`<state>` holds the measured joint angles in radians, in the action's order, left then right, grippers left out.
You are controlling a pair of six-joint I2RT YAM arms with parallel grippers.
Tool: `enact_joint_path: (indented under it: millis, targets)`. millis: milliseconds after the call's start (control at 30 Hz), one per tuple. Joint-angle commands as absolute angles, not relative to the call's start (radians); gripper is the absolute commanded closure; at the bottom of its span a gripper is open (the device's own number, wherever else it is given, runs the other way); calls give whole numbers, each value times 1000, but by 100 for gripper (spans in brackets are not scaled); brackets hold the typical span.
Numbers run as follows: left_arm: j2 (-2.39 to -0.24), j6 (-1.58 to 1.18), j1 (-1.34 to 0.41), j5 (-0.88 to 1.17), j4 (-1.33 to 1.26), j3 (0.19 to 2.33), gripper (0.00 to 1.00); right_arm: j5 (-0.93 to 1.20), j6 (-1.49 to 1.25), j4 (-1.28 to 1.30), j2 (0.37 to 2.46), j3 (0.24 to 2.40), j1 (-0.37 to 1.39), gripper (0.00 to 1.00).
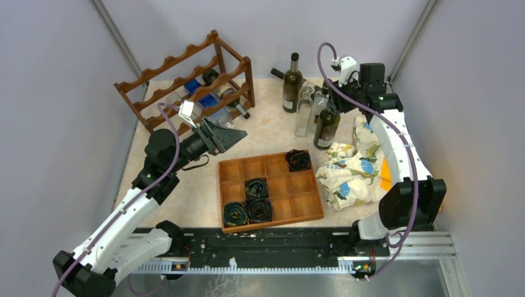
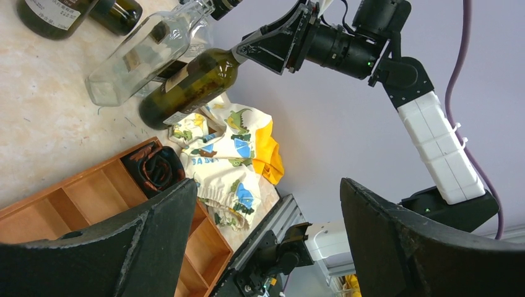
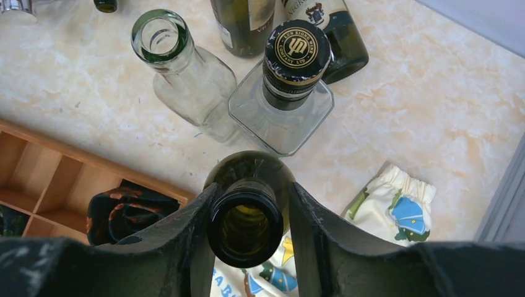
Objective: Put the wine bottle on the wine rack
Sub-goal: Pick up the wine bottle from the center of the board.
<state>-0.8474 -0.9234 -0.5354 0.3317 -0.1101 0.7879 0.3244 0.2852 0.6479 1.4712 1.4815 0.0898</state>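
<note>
My right pincer [image 3: 250, 207] pinches the wine bottle [image 1: 326, 128] by its neck; I should lift straight up past the glass bottles [image 3: 189, 83] beside it, then swing toward the wine rack [image 1: 248, 77].

Pale booth around a marbled desk
Plain lilac-grey walls [image 1: 56, 93] close in a cream, orange-veined desk [image 1: 272, 133] under even light; a silver metal rail [image 1: 433, 246] edges its near side.
</note>
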Motion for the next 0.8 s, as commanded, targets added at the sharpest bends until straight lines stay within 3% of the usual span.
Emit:
enact_joint_path:
  millis: [0,133,233,767]
  targets:
    - [-844,-933,-541,328,-122,784,9,307,286,600,1452,1463,100,61]
    - [-857,-936,-544,336,-133,784,9,306,298,604,1420,1456,100,87]
    - [-862,-937,-549,337,-139,784,9,303,314,614,1374,1454,96,99]
    - [-932,-931,-575,384,-222,780,9,548,303,663,1183,1528,-44,100]
